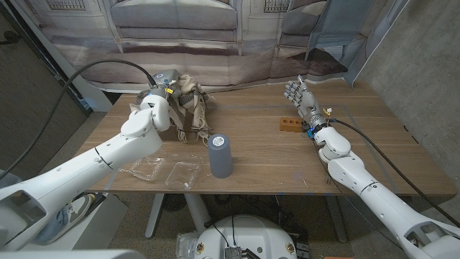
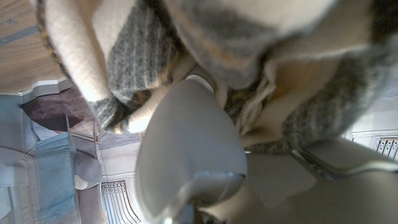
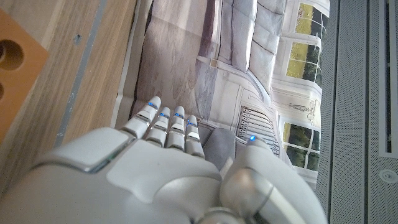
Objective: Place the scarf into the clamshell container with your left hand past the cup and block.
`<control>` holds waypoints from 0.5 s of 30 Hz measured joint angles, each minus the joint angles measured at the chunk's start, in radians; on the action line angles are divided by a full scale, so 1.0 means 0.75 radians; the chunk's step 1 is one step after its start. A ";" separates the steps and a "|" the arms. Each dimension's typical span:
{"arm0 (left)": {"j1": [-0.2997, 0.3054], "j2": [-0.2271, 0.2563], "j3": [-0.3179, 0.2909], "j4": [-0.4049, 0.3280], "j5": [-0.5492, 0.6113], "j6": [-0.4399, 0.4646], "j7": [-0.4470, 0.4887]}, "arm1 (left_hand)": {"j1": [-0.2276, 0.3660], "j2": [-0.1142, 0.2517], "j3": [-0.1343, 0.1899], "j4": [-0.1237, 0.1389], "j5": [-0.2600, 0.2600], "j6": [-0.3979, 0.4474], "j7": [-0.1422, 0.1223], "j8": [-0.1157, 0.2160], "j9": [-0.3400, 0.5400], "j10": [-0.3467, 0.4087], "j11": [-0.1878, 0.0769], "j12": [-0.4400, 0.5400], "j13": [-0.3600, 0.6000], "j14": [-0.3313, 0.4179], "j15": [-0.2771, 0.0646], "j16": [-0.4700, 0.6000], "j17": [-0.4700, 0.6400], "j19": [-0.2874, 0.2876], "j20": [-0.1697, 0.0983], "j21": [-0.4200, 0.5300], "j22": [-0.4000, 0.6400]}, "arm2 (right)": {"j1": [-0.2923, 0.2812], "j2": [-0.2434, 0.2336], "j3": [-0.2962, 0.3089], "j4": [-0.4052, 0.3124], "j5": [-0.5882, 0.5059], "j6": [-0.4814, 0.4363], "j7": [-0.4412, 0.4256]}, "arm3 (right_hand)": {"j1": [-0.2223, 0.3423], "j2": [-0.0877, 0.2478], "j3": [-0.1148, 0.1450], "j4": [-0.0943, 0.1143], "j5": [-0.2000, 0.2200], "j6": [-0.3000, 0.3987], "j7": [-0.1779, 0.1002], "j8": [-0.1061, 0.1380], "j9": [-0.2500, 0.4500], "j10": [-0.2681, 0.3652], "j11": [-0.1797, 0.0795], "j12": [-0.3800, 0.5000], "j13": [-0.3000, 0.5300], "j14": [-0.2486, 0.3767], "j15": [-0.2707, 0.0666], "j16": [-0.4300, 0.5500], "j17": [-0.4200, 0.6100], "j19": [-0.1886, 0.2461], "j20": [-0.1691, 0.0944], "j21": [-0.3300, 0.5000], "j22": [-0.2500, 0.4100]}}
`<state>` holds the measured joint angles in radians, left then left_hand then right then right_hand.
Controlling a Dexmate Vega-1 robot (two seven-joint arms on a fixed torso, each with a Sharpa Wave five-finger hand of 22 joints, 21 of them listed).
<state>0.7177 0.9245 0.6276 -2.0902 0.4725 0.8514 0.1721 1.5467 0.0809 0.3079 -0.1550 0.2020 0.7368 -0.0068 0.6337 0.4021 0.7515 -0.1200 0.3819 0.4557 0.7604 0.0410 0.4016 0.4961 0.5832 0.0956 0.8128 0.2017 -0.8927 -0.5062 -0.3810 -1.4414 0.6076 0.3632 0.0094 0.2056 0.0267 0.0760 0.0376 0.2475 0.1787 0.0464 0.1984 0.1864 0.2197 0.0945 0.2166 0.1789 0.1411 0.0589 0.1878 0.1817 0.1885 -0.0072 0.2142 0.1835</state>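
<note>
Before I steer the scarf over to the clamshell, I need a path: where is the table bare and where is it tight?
Bare wood lies between the cup and the wooden block, and along the far edge right of the scarf. It is crowded on the left: the left hand, scarf, cup and open clamshell container sit close together.

A soft woven beige-and-grey plaid cloth scarf (image 1: 188,108), a clear glossy plastic clamshell container (image 1: 167,170), a matt grey cup (image 1: 219,155) and an orange wooden block (image 1: 289,124) sit on the smooth wood-grain table (image 1: 287,162).
</note>
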 measured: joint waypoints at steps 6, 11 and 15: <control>0.049 0.032 -0.049 -0.032 -0.015 -0.030 0.015 | 0.000 0.000 0.000 0.000 0.000 0.000 0.000 0.008 0.004 0.000 0.000 -0.001 0.009 0.002 -0.002 -0.003 0.003 0.000 0.000 0.010 -0.002 | 0.002 -0.003 -0.001 -0.007 -0.002 -0.009 -0.002 | 0.000 0.000 -0.004 -0.004 0.000 0.000 0.000 0.000 0.000 0.000 0.000 0.000 0.000 0.000 0.000 0.000 0.000 0.008 -0.008 0.000 0.000; 0.075 0.050 -0.080 -0.044 -0.019 -0.043 0.019 | 0.000 0.000 0.000 0.000 0.000 0.000 0.000 0.009 0.005 0.002 0.002 -0.002 0.012 0.002 -0.002 -0.005 0.005 -0.002 -0.002 0.024 -0.005 | 0.006 -0.004 -0.002 -0.010 -0.004 -0.016 -0.004 | 0.000 0.000 -0.006 -0.006 0.000 0.000 0.000 0.000 0.000 0.000 0.000 0.000 0.000 0.000 0.000 0.000 0.000 0.007 -0.007 0.000 0.000; 0.088 0.060 -0.100 -0.048 -0.030 -0.069 0.021 | -0.002 0.002 0.000 0.000 0.000 0.005 -0.005 0.009 0.005 0.005 0.005 -0.002 0.020 0.002 -0.002 -0.008 0.013 -0.009 -0.009 0.031 -0.007 | 0.010 -0.004 -0.004 -0.012 -0.006 -0.020 -0.006 | 0.000 0.000 -0.006 -0.006 0.000 0.000 0.000 0.000 0.000 0.000 0.000 0.000 0.000 0.000 0.000 0.000 0.000 0.012 -0.002 0.000 0.000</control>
<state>0.7837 0.9693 0.5527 -2.1265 0.4502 0.7997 0.1875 1.5453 0.0822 0.3079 -0.1551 0.2020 0.7405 -0.0104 0.6407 0.4061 0.7555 -0.1162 0.3802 0.4704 0.7618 0.0393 0.3957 0.5061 0.5762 0.0887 0.8362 0.1967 -0.8850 -0.5094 -0.3837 -1.4502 0.6029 0.3480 0.0051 0.2057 0.0267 0.0718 0.0334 0.2475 0.1787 0.0464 0.1984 0.1864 0.2197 0.0945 0.2166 0.1789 0.1411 0.0589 0.1878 0.1818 0.1977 -0.0091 0.2144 0.1835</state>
